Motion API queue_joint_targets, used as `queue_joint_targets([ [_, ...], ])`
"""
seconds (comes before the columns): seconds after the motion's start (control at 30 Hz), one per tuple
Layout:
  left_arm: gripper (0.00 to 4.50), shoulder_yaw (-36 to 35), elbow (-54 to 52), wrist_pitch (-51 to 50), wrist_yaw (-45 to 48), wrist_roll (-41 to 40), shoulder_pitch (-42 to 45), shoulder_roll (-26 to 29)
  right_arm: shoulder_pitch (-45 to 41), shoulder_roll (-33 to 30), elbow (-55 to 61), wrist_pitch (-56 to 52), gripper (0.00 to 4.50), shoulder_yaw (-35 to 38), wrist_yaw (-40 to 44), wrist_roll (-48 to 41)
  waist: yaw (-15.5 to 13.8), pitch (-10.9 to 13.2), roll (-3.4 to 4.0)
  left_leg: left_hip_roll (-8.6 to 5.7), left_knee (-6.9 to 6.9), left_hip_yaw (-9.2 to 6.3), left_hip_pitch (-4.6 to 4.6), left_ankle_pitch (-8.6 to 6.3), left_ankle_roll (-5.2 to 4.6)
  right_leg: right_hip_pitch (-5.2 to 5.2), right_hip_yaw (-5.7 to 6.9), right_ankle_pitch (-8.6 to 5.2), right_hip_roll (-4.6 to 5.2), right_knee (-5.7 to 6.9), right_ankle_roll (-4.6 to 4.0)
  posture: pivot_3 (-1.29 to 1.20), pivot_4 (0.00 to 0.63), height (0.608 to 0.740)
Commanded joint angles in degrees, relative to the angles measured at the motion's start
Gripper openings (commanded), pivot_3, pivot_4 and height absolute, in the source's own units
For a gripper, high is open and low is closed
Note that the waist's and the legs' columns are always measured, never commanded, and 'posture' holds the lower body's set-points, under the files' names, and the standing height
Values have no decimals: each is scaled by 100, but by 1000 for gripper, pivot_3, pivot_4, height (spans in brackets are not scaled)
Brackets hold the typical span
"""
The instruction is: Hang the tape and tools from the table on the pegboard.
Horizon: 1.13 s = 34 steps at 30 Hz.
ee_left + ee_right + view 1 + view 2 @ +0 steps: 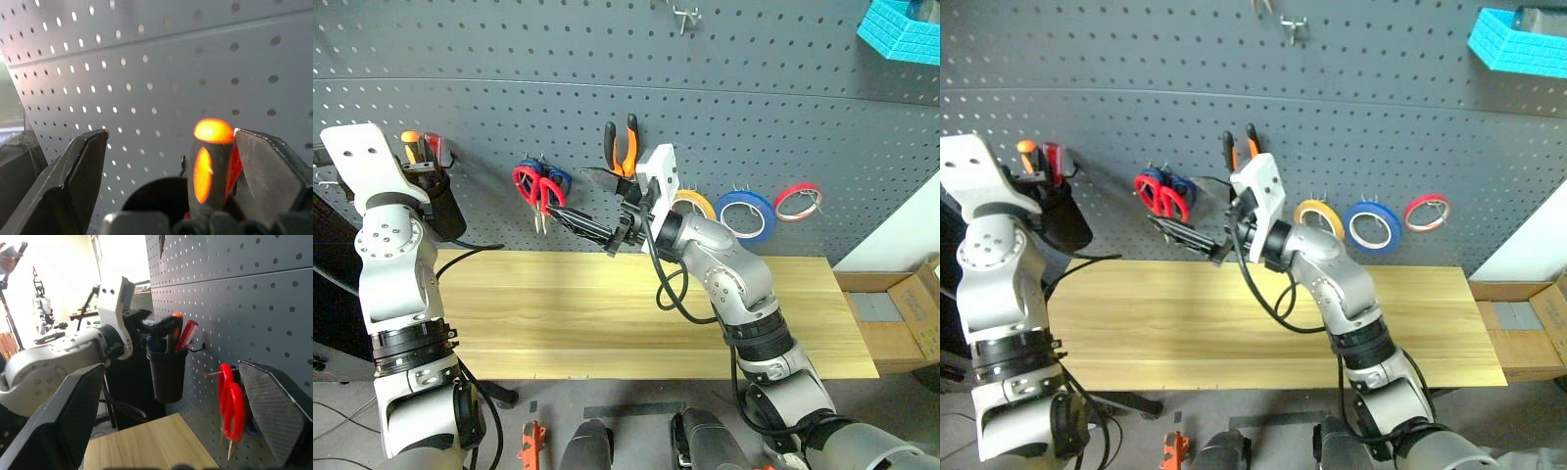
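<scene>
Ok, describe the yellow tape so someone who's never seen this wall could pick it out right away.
Look at the dark grey pegboard above the wooden table. Three tape rings hang in a row towards its right side; the yellow tape is the leftmost, a thin ring beside the thicker blue ring and the thin red ring.

three tape rings (745, 212); two scissors (538, 188)

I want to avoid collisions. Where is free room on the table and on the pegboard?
The table top is bare from end to end. On the pegboard, the upper rows are mostly free, save for a light blue basket at the right and some hooks near the middle. The low row is crowded: black cup, red-handled scissors, pliers, yellow tape, blue tape, red tape.
</scene>
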State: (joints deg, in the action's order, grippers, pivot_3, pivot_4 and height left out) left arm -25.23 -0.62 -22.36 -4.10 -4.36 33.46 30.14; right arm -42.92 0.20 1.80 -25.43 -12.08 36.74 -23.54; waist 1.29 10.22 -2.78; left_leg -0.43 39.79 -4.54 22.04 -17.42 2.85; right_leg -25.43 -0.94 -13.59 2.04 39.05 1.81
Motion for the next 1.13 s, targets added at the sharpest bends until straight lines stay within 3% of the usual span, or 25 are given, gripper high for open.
queue_joint_targets([
  [0.03, 4452, -40, -1348, -141, 267, -290, -291, -13, 240, -373, 688, -126, 4500, 165, 88, -88, -5, 0, 0, 0, -1, 0, 1, -1, 0, 1, 0, 0, 2, -2, 0, 85, 109, 740],
  [0.23, 4452, 301, -3134, -1152, 409, -689, -1276, -474, 885, -1070, 1719, -775, 4500, 383, -216, -214, -125, -50, 28, 2, -5, 3, -2, -3, -3, 8, -3, 0, 8, -8, 0, 113, 98, 740],
  [0.43, 4452, 1534, -4116, -1489, 617, -826, -2480, -1186, 1956, -1597, 2356, -950, 4500, 660, -905, 248, -201, -217, 43, 0, -4, 17, -31, -10, -17, 43, -3, 0, -23, -7, 0, 86, 65, 740],
  [0.57, 4452, 2104, -3450, -1257, 882, -846, -3138, -1525, 2632, -1841, 2184, -859, 4500, 510, -1052, 595, -231, -271, 107, 8, -16, 33, -157, -19, -33, 179, -7, -5, -47, -41, 0, 43, 47, 740],
  [0.7, 4452, 1983, -2399, -1209, 969, -1065, -3225, -1968, 3162, -1844, 1624, -627, 4500, 505, -1450, 1094, -156, -352, 134, 25, -78, 42, -259, -5, -62, 283, -14, -30, -70, -110, 1, 15, 38, 740],
  [0.77, 4452, 1956, -1588, -799, 1129, -935, -3190, -1934, 3214, -1739, 1106, -523, 4500, 648, -1874, 1359, -107, -384, 140, 30, -89, 41, -310, -3, -66, 327, -13, -36, -75, -112, -11, -12, 29, 740],
  [0.87, 4452, 2049, -337, -183, 1303, -537, -3098, -1671, 3192, -1548, 416, -474, 4500, 954, -2510, 1631, -19, -464, 171, 32, -93, 45, -316, -3, -66, 326, -20, -38, -80, -110, -14, -38, 25, 740],
  [1.13, 4452, 1974, 485, 146, 1750, -591, -2709, -1504, 3377, -1432, -182, -276, 4500, 1099, -2991, 2083, 64, -485, 176, 31, -106, 48, -310, -6, -65, 318, -30, -26, -81, -114, 5, -63, 15, 740],
])
